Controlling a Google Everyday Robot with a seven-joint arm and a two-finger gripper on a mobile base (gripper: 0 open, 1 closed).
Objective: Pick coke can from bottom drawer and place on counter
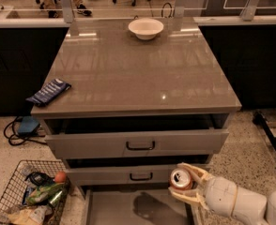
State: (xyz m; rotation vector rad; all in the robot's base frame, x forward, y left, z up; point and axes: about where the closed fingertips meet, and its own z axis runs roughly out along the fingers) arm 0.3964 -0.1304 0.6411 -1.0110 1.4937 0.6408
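Observation:
My gripper [181,181] comes in from the lower right, shut on the coke can [180,178], a small red can with a silver top and pull tab. It holds the can above the open bottom drawer [124,209], in front of the middle drawer front. The drawer's grey floor shows the gripper's shadow. The counter [138,69], a glossy grey-brown slab, lies above and behind the can.
A white bowl [146,28] stands at the counter's back edge. A dark blue packet [49,92] lies at its front left corner. The top drawer stands slightly open. A wire basket [20,205] of items with an orange fruit [60,177] sits on the floor at left.

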